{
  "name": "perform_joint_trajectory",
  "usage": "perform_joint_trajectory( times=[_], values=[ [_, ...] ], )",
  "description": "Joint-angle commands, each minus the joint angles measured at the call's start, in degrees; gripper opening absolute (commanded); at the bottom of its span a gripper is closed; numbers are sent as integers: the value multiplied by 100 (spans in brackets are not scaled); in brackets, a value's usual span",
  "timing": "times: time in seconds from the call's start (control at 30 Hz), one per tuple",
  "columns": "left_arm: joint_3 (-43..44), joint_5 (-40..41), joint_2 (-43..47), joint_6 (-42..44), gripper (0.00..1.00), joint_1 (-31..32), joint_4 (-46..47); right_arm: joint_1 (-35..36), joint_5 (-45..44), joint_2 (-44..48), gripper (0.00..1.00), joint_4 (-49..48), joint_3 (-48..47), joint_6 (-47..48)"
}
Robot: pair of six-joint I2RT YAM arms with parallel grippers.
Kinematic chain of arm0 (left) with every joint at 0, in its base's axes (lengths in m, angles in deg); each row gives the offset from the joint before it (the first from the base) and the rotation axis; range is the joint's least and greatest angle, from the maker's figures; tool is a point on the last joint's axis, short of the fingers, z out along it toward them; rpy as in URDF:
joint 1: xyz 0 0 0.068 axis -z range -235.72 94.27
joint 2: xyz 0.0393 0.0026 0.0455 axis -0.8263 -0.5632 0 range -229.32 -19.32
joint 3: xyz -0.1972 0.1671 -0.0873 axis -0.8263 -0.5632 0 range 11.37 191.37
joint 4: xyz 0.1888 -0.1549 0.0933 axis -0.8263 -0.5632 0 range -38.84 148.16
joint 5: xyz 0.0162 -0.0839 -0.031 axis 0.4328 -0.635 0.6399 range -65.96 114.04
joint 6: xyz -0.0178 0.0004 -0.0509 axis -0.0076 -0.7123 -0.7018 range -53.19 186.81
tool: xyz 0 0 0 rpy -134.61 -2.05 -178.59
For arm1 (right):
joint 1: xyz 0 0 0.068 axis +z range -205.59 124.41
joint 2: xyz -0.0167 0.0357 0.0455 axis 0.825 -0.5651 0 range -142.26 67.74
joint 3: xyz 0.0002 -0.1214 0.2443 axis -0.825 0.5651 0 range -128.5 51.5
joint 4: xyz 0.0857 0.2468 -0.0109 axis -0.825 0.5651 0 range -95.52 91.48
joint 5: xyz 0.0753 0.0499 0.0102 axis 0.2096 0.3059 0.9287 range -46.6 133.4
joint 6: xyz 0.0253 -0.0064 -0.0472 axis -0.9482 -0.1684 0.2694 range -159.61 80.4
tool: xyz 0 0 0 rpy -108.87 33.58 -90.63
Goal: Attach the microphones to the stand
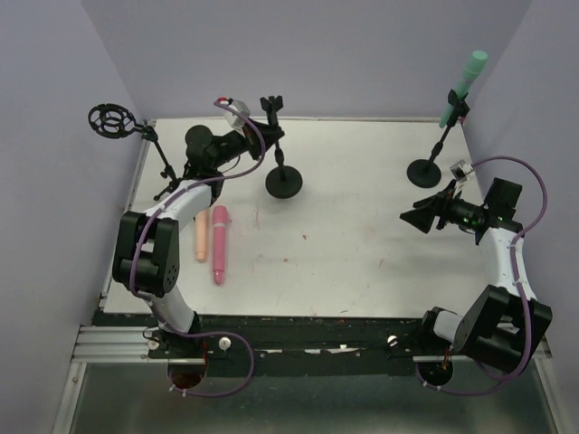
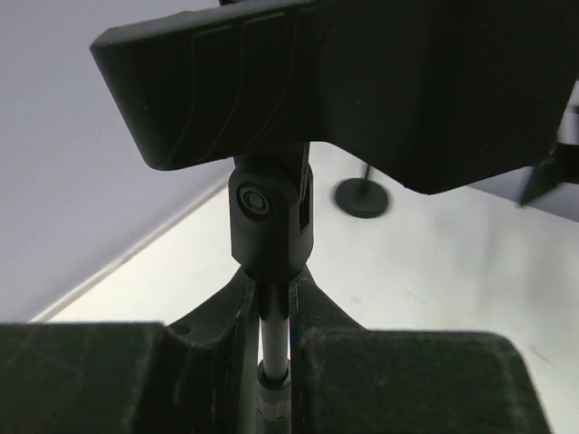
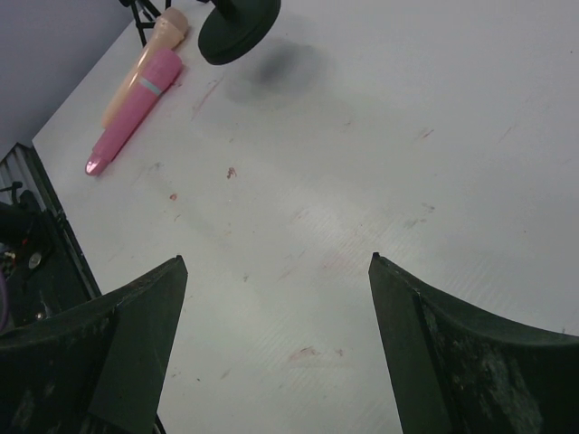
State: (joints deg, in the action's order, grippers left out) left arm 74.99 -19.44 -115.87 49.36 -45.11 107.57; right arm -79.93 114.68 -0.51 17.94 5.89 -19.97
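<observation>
The pink microphone [image 1: 219, 244] and the peach microphone [image 1: 201, 237] lie side by side on the table's left part; the right wrist view shows the pink microphone [image 3: 136, 113] and the peach microphone [image 3: 145, 59] too. The mint green microphone [image 1: 465, 83] sits clipped in the back-right stand [image 1: 423, 170]. My left gripper [image 1: 269, 137] is shut on the thin pole [image 2: 271, 334] of the middle stand [image 1: 284, 181], just under its black swivel joint [image 2: 270, 226]. My right gripper [image 1: 418, 215] hangs open over bare table, with nothing between its fingers [image 3: 136, 334].
A third stand [image 1: 167, 167] with a round ring mount [image 1: 111, 120] stands at the back-left corner. Purple walls close in the table on three sides. The middle stand's round base [image 3: 237, 27] shows at the top of the right wrist view.
</observation>
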Motion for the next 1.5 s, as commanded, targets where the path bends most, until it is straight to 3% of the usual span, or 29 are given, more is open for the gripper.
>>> perform_joint_trajectory(
  times=[0.0,0.17,0.33,0.53,0.67,0.9,1.1,1.3,1.47],
  values=[
    [467,-1987,-109,-461,0,607,578,-1,-80,-13,90,132,-133,128],
    [442,-2410,-364,-838,0,1302,1377,8,-80,5,90,141,-124,128],
    [161,-2025,-610,-760,0,1865,2046,-1,-89,5,90,132,-107,154],
    [-165,-1515,-637,74,0,2410,1705,-1,-97,-57,90,150,-106,172],
    [-437,-1330,-602,330,6,2551,1633,-1,-115,-66,90,141,-98,181],
    [-964,-1136,-470,366,20,2551,1844,-1,-115,-127,90,150,-98,190],
    [-1526,-724,-111,435,46,2551,2082,-1,-150,-119,90,141,-98,207],
    [-2317,251,619,699,67,2542,1959,-1,-124,-92,90,150,-98,207],
    [-3143,1742,1304,497,70,2691,1844,-1,-115,-40,90,185,-107,225]
  ],
)
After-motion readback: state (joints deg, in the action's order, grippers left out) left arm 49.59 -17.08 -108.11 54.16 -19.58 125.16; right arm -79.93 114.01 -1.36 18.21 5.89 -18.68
